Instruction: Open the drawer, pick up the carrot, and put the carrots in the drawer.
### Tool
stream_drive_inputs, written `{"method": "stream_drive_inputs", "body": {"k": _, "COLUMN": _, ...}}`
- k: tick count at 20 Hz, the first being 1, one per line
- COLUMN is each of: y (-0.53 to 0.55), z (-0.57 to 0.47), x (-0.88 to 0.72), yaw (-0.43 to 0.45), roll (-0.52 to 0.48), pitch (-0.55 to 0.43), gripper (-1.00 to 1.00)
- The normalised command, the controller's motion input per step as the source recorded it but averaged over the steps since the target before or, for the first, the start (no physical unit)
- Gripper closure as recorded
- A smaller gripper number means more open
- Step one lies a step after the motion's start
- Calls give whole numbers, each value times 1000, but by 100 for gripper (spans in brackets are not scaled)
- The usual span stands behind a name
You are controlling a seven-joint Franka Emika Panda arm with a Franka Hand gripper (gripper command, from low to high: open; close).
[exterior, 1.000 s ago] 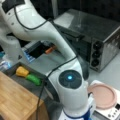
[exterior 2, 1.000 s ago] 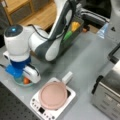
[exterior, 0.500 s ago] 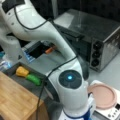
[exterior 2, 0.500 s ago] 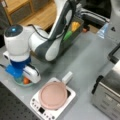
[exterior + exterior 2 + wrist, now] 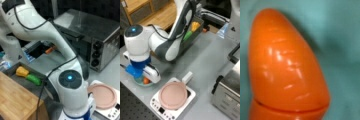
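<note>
The drawer (image 5: 23, 83) stands pulled out beside the wood top, a dark grey bin holding a yellow chunk (image 5: 22, 71) and a green piece (image 5: 33, 79). In one front view the carrot (image 5: 51, 49) lies in a dish right under my gripper. My gripper (image 5: 44, 51) is low over the table, right at the carrot's end, its fingers lost in the dark wrist body. The wrist view is filled by the carrot (image 5: 285, 67), blunt tip up, on the teal-grey surface, with no fingers showing.
A silver toaster oven (image 5: 100, 42) sits at the right. A pink-lidded pan rests on a white cooker (image 5: 173, 96). The arm's base (image 5: 137, 50) stands at the table's back. A small orange item (image 5: 145, 80) lies in a dish under the gripper.
</note>
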Motion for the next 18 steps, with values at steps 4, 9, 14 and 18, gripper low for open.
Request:
{"method": "stream_drive_inputs", "body": {"k": 4, "y": -66, "z": -20, "x": 156, "yaw": -43, "roll": 148, "pitch": -12, "gripper": -100}}
{"method": "stream_drive_inputs", "body": {"k": 9, "y": -66, "z": -20, "x": 156, "yaw": -43, "roll": 148, "pitch": -12, "gripper": -100}}
{"method": "stream_drive_inputs", "body": {"k": 14, "y": -66, "z": -20, "x": 156, "yaw": -43, "roll": 148, "pitch": -12, "gripper": -100}}
{"method": "stream_drive_inputs", "body": {"k": 18, "y": -66, "z": -20, "x": 156, "yaw": -43, "roll": 148, "pitch": -12, "gripper": -100}}
